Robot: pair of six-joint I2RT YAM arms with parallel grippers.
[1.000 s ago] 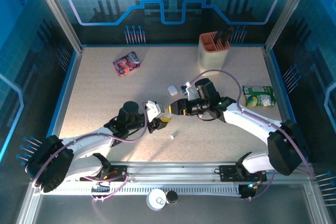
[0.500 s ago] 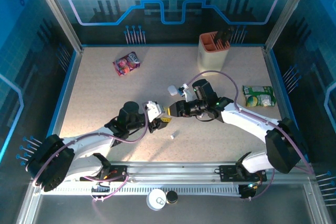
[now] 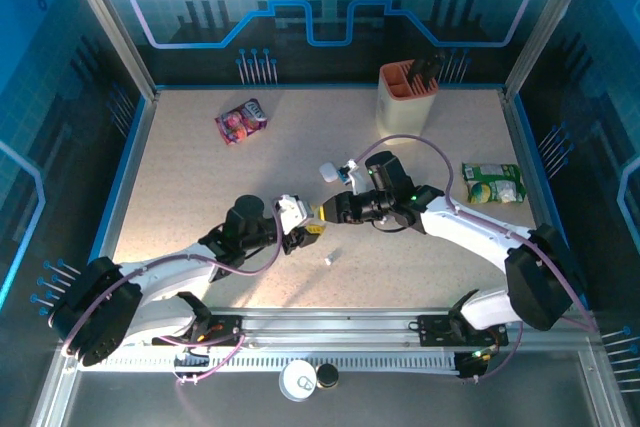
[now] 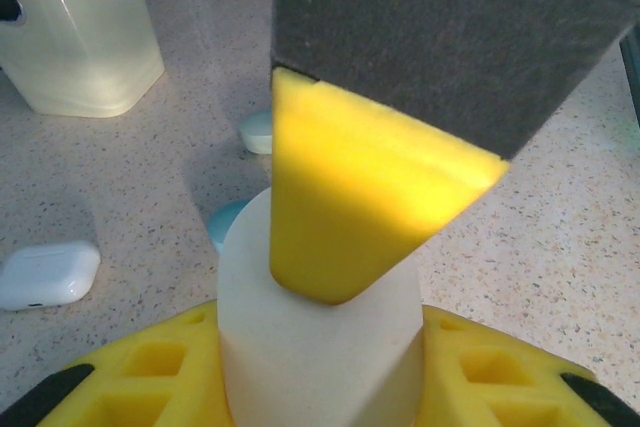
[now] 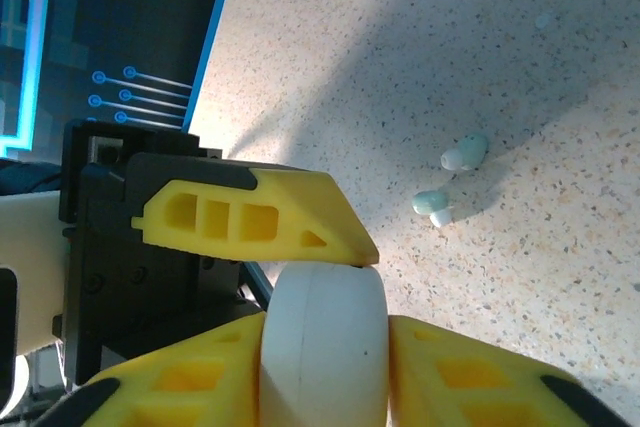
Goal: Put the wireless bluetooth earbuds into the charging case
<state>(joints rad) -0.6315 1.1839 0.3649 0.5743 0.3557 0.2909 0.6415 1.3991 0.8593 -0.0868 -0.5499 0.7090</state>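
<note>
A white, pebble-like charging case (image 4: pixel 318 342) sits between my left gripper's (image 4: pixel 320 372) two yellow fingers, which are shut on it. My right gripper (image 5: pixel 325 352) meets it from the opposite side, and its fingers press both flanks of the same case (image 5: pixel 322 342). From above, the left gripper (image 3: pixel 303 232) and right gripper (image 3: pixel 319 213) meet tip to tip at mid-table. Two pale blue earbuds (image 5: pixel 462 153) (image 5: pixel 432 206) lie loose on the table beyond the case. One small white earbud (image 3: pixel 328 260) lies just in front of the grippers. The case's lid state is hidden.
A second, closed white case (image 3: pixel 328 171) (image 4: pixel 45 273) lies behind the grippers. A cream utensil holder (image 3: pixel 407 95) stands at the back right, a purple snack packet (image 3: pixel 240 120) at the back left, and a green packet (image 3: pixel 493 184) at the right edge.
My right gripper has edged left up to the left gripper and its jaws have narrowed onto the case. The left arm has held still.
</note>
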